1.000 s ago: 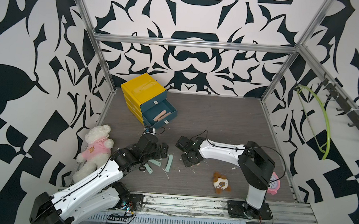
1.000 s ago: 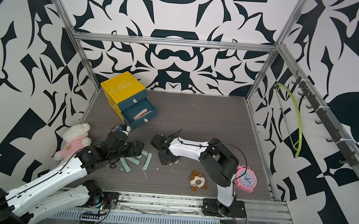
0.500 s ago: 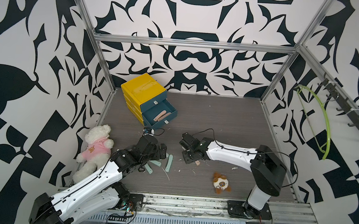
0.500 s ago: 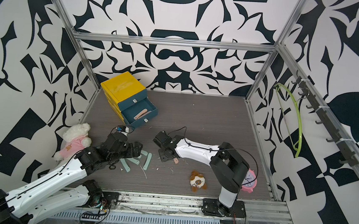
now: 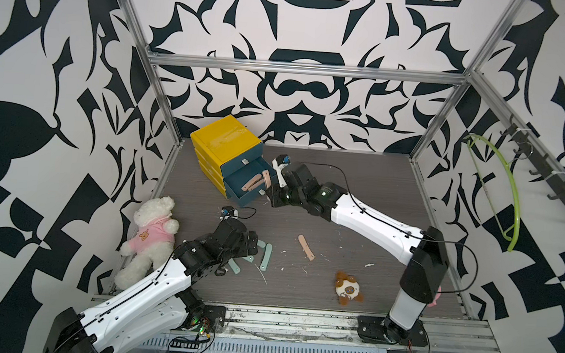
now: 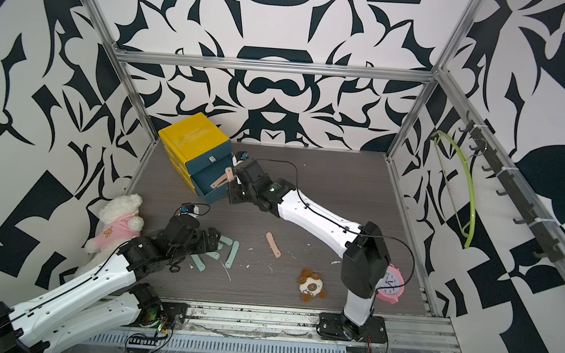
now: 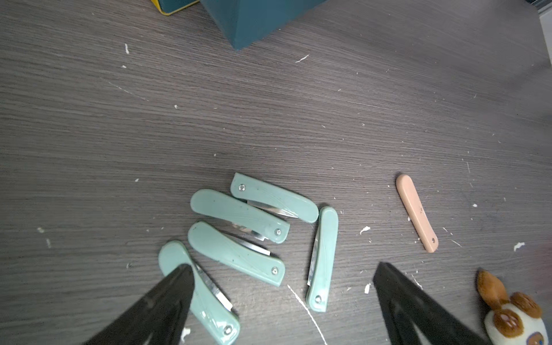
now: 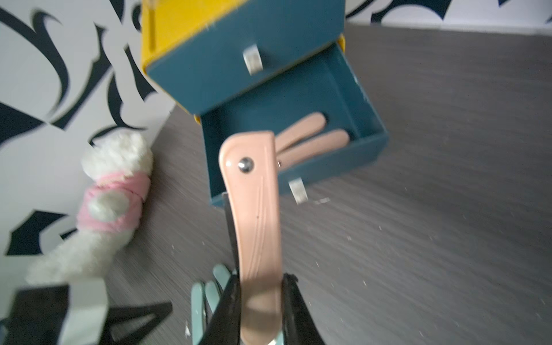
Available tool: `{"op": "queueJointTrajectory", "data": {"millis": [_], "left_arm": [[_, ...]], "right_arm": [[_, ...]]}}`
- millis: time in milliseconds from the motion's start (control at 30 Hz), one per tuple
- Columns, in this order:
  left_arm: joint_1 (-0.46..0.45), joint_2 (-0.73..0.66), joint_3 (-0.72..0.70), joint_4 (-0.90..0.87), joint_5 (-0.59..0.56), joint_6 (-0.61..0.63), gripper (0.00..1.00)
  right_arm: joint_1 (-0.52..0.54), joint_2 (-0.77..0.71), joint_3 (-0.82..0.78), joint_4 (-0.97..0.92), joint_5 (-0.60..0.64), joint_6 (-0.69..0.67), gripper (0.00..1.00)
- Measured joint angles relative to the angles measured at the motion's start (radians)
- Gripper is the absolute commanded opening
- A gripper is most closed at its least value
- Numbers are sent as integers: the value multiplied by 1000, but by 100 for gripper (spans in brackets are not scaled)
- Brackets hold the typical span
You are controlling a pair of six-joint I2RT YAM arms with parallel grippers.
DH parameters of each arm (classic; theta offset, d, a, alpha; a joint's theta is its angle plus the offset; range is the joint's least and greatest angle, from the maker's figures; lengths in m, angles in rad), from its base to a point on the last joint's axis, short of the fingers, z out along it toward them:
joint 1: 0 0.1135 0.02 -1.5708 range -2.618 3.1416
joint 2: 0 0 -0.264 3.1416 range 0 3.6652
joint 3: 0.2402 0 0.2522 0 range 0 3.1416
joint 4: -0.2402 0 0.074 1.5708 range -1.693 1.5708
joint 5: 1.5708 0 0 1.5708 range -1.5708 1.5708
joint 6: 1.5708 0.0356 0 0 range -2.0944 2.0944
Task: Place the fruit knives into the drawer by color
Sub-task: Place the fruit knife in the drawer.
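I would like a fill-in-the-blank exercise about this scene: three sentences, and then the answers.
1. The right gripper holds a ____ knife.
2. The open drawer already contains ____ pink knives.
3. By the open left gripper lie ____ teal knives.

Missing words: pink; two; five.

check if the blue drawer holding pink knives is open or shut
Open: the blue drawer stands pulled out of the yellow cabinet, two pink knives lying visible inside.
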Motion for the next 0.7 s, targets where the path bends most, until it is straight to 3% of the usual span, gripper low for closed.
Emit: {"op": "queueJointTrajectory", "data": {"millis": [333, 533, 700], "left_arm": [[0, -28, 3, -42, 0, -3, 99], [0, -30, 4, -44, 0, -3, 99], [0, -26, 11, -44, 0, 0, 99]], "right_arm": [[-121, 356, 353, 44, -120, 164, 10], [-142, 466, 441, 14, -157, 202, 33], [-142, 470, 461, -1, -177, 213, 42]]}}
